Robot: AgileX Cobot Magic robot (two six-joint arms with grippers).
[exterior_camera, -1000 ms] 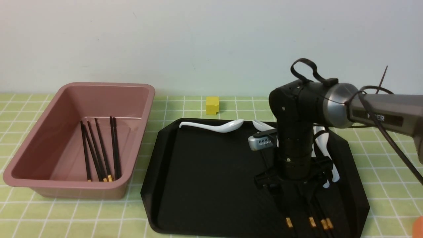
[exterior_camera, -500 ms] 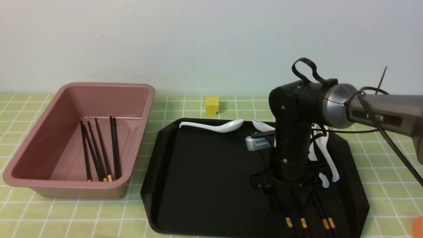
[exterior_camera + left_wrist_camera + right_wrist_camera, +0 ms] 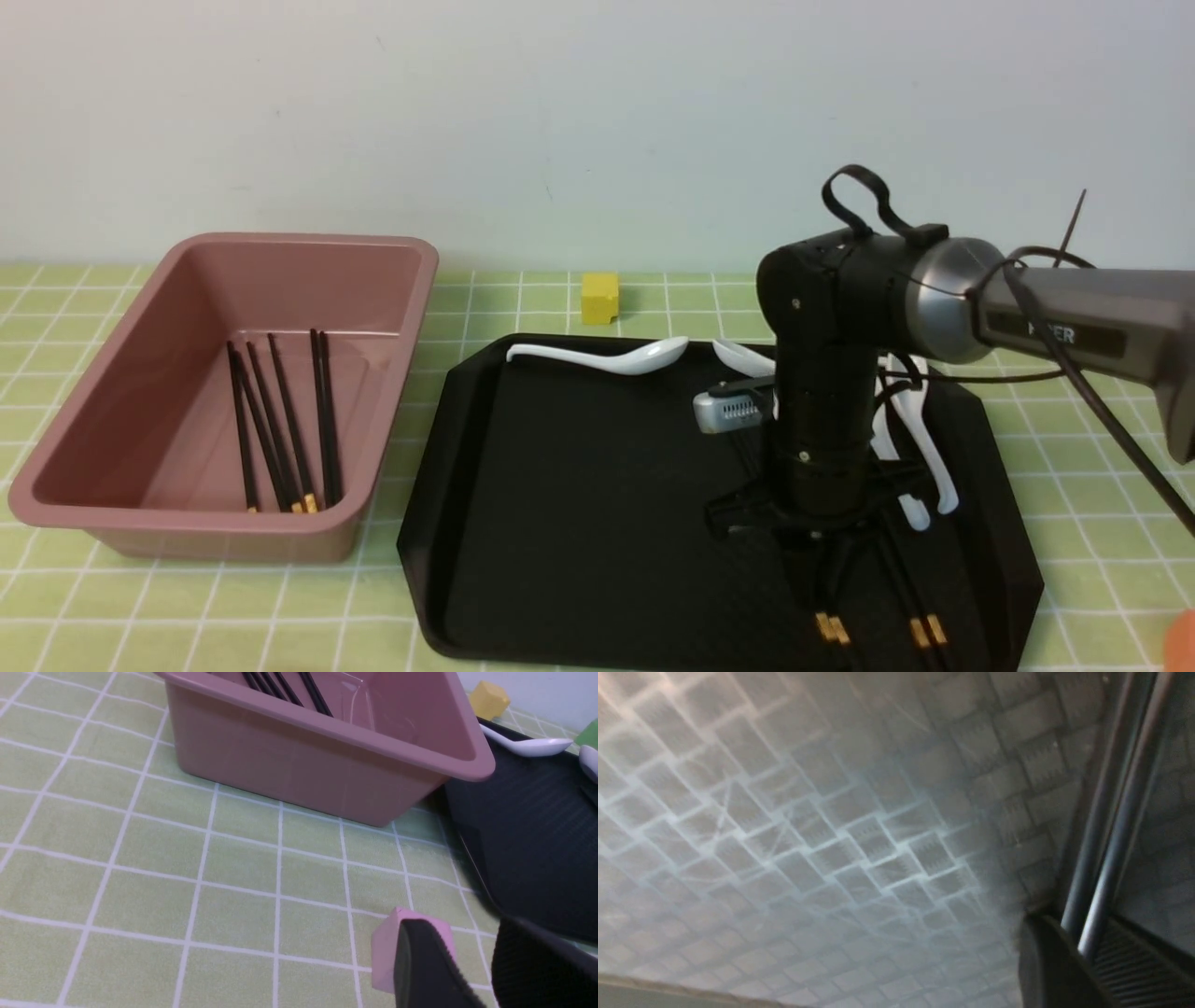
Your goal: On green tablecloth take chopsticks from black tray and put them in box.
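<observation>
The black tray [image 3: 579, 523] lies on the green tablecloth [image 3: 233, 607]. My right gripper [image 3: 831, 569] points down onto the tray's near right part and is shut on two chopsticks [image 3: 829, 627]. In the right wrist view these two sticks [image 3: 1104, 868] run side by side between the gripper's [image 3: 1087, 952] fingers. Two more chopsticks [image 3: 926, 633] lie just right of them on the tray. The pink box [image 3: 280, 239] stands to the left with several chopsticks [image 3: 280, 420] inside. My left gripper [image 3: 476, 952] shows only in its wrist view, slightly open and empty above the cloth.
White spoons lie at the tray's back [image 3: 607, 357] and right [image 3: 924, 439]. A yellow cube [image 3: 599, 297] sits behind the tray. A small pink cube [image 3: 385, 952] lies on the cloth by the left fingers [image 3: 420, 966]. An orange object [image 3: 1184, 644] shows at the near right edge.
My right gripper's jaws have closed. Two spread chopsticks on the tray were drawn together, their gold bands now side by side. The arm shifted slightly left.
</observation>
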